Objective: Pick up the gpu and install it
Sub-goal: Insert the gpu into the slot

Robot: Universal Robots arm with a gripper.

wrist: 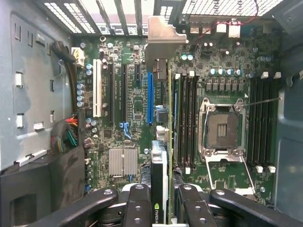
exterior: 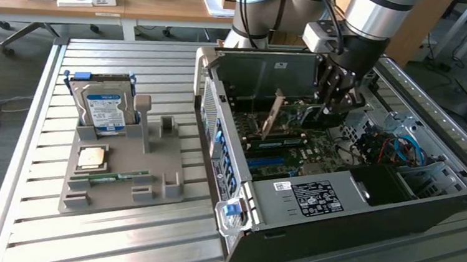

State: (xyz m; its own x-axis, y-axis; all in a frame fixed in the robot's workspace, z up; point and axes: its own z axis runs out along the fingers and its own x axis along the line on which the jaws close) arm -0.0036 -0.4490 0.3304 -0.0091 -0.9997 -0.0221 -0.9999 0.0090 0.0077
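The gripper (wrist: pixel 163 208) grasps the gpu (wrist: pixel 160 165) upright inside the open computer case (exterior: pixel 359 231), over the motherboard (wrist: pixel 135 101), at 3 o'clock from the hard drive (exterior: pixel 105 111) in the exterior view.

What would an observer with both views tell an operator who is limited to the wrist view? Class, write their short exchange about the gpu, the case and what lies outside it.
Operator: I see the gripper shut on the gpu above the motherboard. How does the case sit?
Observer: Open side up, on a slatted table.
Operator: Anything beside it?
Observer: A hard drive stands upright in a gray holder, toward the exterior view's left of the case.
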